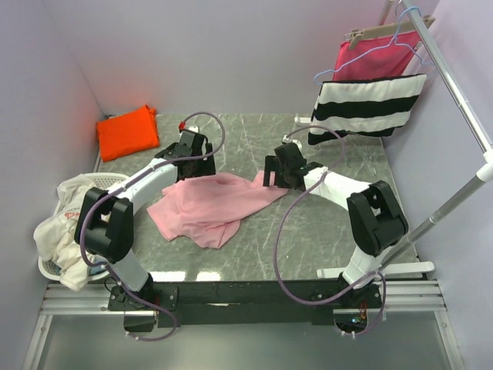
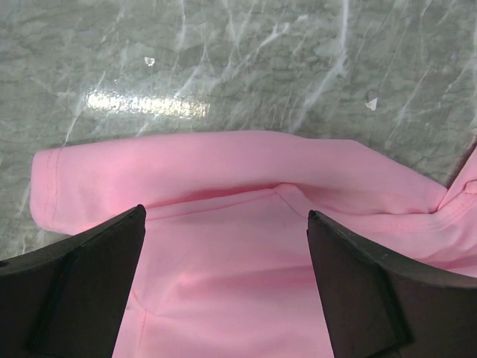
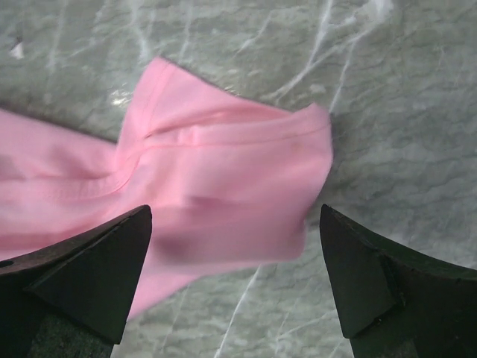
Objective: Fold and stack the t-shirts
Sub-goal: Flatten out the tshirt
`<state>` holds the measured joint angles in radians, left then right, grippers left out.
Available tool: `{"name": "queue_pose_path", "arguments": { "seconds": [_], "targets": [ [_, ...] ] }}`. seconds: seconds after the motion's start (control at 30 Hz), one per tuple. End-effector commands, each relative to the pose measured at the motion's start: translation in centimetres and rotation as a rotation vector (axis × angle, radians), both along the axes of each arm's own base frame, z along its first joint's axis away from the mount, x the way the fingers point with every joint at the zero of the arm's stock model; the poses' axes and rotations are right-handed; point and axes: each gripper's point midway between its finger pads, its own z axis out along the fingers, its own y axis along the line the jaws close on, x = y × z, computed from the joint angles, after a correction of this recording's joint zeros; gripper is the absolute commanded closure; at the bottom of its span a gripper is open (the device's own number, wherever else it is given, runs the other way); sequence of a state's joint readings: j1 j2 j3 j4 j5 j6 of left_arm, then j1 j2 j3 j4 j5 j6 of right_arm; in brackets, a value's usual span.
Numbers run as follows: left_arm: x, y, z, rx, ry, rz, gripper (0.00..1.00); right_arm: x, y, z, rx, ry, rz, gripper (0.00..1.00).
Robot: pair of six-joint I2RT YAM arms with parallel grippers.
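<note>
- In the top view, the pink t-shirt (image 1: 206,210) lay crumpled and unfolded in the middle of the desk (image 1: 254,139), somewhat toward the near left corner, with one sleeve stretching out to the right.
- The orange t-shirt (image 1: 127,132) sat folded in the far left corner, well apart from the pink one.
- The left pincer (image 1: 187,159) was at the far left edge of the pink t-shirt, and the right pincer (image 1: 276,176) at its right sleeve.
- A striped cloth (image 1: 368,108) and a magenta cloth (image 1: 377,60) on a hanger (image 1: 385,35) hung from a rail (image 1: 454,85) by the far right corner.
- A basket (image 1: 52,270) holding a white cloth (image 1: 58,223) stood off the left edge of the desk.
- In the left wrist view, the left pincer (image 2: 225,212) was released, its jaws spread wide above a sleeve and seam of the pink t-shirt (image 2: 223,168). Bare desk (image 2: 261,67) showed beyond the sleeve.
- Whether the fingers (image 2: 82,283) touched the cloth could not be told.
- In the right wrist view, the right pincer (image 3: 235,209) was also released, with nothing between its jaws. The end of a sleeve of the pink t-shirt (image 3: 223,164) lay below it, partly blurred, with bare desk (image 3: 402,112) around it.
</note>
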<state>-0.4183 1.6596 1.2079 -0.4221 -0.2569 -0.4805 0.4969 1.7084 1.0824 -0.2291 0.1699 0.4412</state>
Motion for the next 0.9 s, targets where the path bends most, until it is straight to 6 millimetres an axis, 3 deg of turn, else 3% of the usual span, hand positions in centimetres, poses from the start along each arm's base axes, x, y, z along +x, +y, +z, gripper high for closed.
{"name": "queue_pose_path", "arguments": {
  "seconds": [0.0, 0.23, 0.47, 0.67, 0.7, 0.73, 0.77, 0.8, 0.83, 0.87],
  "targets": [
    [0.9, -0.6, 0.0, -0.008, -0.03, 0.004, 0.07, 2.7, -1.0, 0.9, 0.022, -0.027, -0.066, 0.01],
    [-0.6, -0.4, -3.4, -0.028, 0.053, 0.006, 0.07, 2.1, -2.2, -0.5, 0.05, 0.016, -0.091, 0.07],
    [-0.2, 1.6, -5.4, 0.002, 0.076, 0.068, 0.03, 2.4, -0.3, -1.5, 0.125, 0.045, -0.014, 0.23],
    [0.8, 3.0, -6.8, 0.011, 0.088, 0.107, 0.03, 2.9, 1.6, -1.6, 0.215, 0.06, 0.065, 0.61],
    [1.1, 3.0, -6.8, 0.002, 0.078, 0.105, 0.04, 2.9, 1.7, -1.4, 0.221, 0.056, 0.074, 0.75],
    [1.1, 3.1, -7.2, -0.006, 0.089, 0.103, 0.05, 2.9, 2.1, -1.2, 0.234, 0.05, 0.09, 0.81],
    [1.3, 3.0, -7.3, -0.019, 0.09, 0.104, 0.1, 3.0, 2.1, -0.7, 0.24, 0.035, 0.095, 0.87],
    [1.4, 2.9, -7.4, -0.03, 0.088, 0.1, 0.15, 3.1, 2.1, -0.3, 0.239, 0.024, 0.104, 0.99],
    [1.5, 2.9, -7.5, -0.048, 0.096, 0.1, 0.24, 3.2, 2.1, 0.7, 0.244, -0.002, 0.108, 1.0],
    [1.6, 2.9, -7.3, -0.056, 0.09, 0.103, 0.44, 3.3, 2.0, 1.3, 0.243, -0.018, 0.111, 1.0]
  ]
}}
